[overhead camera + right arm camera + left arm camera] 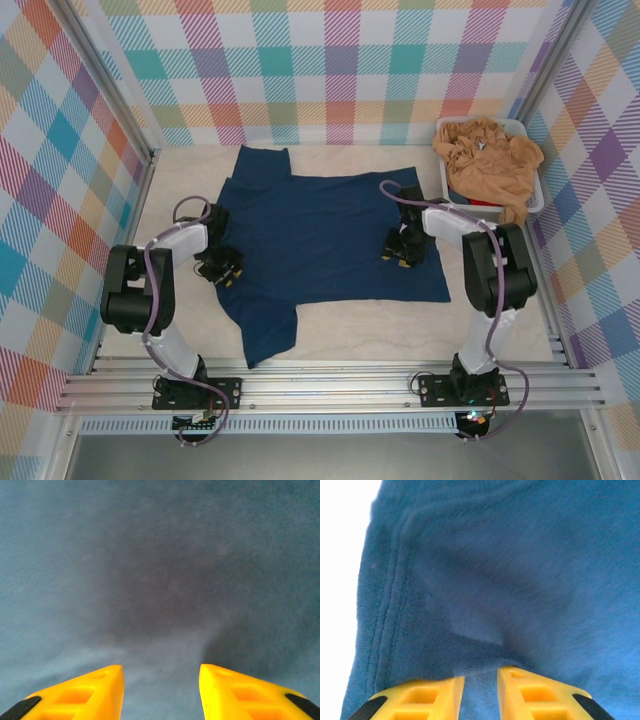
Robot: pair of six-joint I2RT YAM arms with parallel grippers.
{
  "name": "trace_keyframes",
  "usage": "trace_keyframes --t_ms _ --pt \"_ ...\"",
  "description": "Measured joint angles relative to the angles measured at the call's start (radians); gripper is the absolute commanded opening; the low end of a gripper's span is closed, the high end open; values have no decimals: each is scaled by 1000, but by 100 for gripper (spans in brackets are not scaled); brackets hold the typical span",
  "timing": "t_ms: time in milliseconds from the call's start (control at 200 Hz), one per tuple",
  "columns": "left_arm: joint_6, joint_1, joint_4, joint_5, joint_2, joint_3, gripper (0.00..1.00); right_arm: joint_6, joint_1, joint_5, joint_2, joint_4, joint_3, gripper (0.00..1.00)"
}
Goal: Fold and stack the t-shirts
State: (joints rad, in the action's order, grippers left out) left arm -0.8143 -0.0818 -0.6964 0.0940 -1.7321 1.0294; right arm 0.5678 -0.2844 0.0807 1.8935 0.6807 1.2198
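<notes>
A dark navy t-shirt (325, 235) lies spread flat across the middle of the table, one sleeve toward the back left and one toward the front. My left gripper (225, 272) points down onto its left edge beside a seam (385, 610). Its yellow fingers (435, 695) stand a narrow gap apart, with cloth slightly puckered at the left gripper's (481, 674) tips. My right gripper (398, 255) rests on the shirt's right part. In its wrist view the right gripper (161, 667) is partly open over smooth navy cloth. Tan-orange t-shirts (487, 155) are heaped at the back right.
A white tub (535, 200) at the back right holds the tan heap, which spills over its rim. Checked walls close the table on three sides. Bare cream tabletop (380, 325) runs in front of the shirt.
</notes>
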Motion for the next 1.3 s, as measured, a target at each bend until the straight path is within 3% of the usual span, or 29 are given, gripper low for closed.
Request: trace_keyframes --t_ms 235,410,580,725,855,975,1115,1300 --pt "81 35 -11 -2 -173 222 26 -10 45 -6 162 77 248 45" --pt "147 39 -6 -36 -343 486 33 -45 64 -19 301 136 477 47" --pt "211 11 -48 -146 -348 590 42 -61 61 -40 294 142 485 53" --pt "241 -112 -83 -209 -153 466 40 -53 61 -64 126 151 347 53" --pt "258 -346 -97 -187 70 277 41 -45 61 -52 -93 131 224 53" --pt "264 -521 -86 -116 87 188 41 -24 61 41 -286 69 69 52" --pt "274 -577 -85 -95 -25 164 38 20 61 175 -441 14 -108 53" --pt "272 -592 -85 -104 -82 149 33 56 60 246 -537 17 -159 53"
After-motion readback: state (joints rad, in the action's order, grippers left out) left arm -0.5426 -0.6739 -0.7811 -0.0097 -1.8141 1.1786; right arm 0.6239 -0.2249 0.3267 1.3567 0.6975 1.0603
